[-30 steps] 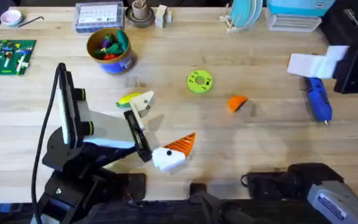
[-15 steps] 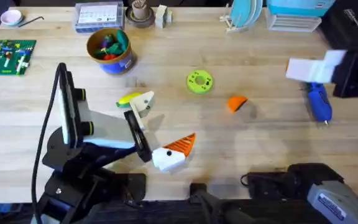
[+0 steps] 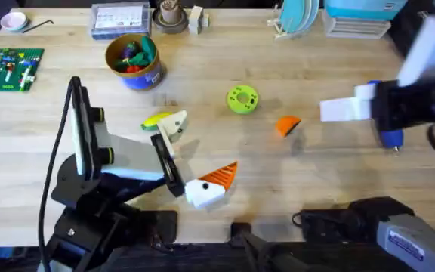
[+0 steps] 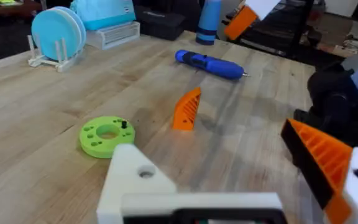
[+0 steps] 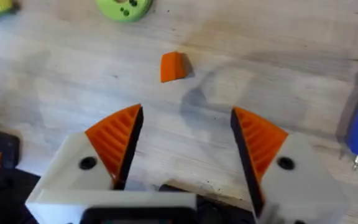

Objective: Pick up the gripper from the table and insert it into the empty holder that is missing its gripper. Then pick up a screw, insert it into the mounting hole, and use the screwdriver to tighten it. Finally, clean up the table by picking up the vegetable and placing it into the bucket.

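The loose orange gripper (image 3: 287, 125) lies on the table (image 3: 316, 60) right of centre, also seen as an orange ribbed wedge (image 5: 172, 66) ahead of my right gripper (image 5: 187, 115), which is open and empty. From above, that right gripper (image 3: 328, 111) hovers just right of the wedge. My left gripper (image 3: 206, 143) is open: one finger is the bare white holder (image 3: 174, 124), the other carries an orange pad. The yellow vegetable (image 3: 155, 119) lies beside the holder. The blue screwdriver (image 3: 389, 133) is partly under the right arm. The bucket (image 3: 133, 60) stands at the back left.
A green disc with holes (image 3: 242, 99) sits mid-table. A green circuit-like board (image 3: 9, 68), a clear parts box (image 3: 119, 20), a grey-brown cup (image 3: 170, 17) and a plate rack (image 3: 297, 17) line the far side. Bare wood lies between the wedge and the front edge.
The right arm has swung left from the table's right edge, over the screwdriver, towards the orange wedge. The left arm and all objects have stayed put.
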{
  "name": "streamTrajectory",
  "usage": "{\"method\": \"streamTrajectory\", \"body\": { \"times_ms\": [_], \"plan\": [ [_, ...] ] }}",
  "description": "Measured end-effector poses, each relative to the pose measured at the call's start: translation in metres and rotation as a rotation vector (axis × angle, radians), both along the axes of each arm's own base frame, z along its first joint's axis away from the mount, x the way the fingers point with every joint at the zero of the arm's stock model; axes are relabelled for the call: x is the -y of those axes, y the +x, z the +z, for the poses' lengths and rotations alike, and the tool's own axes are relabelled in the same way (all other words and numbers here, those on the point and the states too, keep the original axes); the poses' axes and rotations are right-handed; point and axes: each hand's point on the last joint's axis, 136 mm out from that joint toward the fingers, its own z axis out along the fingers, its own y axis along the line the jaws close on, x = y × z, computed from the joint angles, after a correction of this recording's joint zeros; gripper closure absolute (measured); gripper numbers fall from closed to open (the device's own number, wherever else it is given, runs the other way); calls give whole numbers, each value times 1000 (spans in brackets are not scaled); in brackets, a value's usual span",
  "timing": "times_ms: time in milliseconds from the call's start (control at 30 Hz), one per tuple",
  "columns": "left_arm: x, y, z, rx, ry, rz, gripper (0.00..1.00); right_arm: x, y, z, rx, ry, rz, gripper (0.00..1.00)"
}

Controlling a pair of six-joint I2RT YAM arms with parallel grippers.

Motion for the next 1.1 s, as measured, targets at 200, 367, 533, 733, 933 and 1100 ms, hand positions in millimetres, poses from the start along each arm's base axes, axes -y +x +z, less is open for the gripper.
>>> {"method": "streamTrajectory", "body": {
  "times_ms": [200, 367, 533, 733, 933, 1100],
  "plan": [
    [0, 0, 0, 0, 0, 0, 7, -23, 10, -36, -180, -8, 102, 105],
    [0, 0, 0, 0, 0, 0, 8, -37, 17, -61, -284, -17, 165, 102],
    [0, 0, 0, 0, 0, 0, 8, -46, 38, -82, -279, -73, 218, 103],
    [0, 0, 0, 0, 0, 0, 7, -51, 43, -103, -285, -117, 250, 102],
    [0, 0, 0, 0, 0, 0, 7, -49, 35, -113, -316, -132, 259, 111],
    [0, 0, 0, 0, 0, 0, 8, -49, 34, -113, -317, -135, 258, 249]
  ]
}}
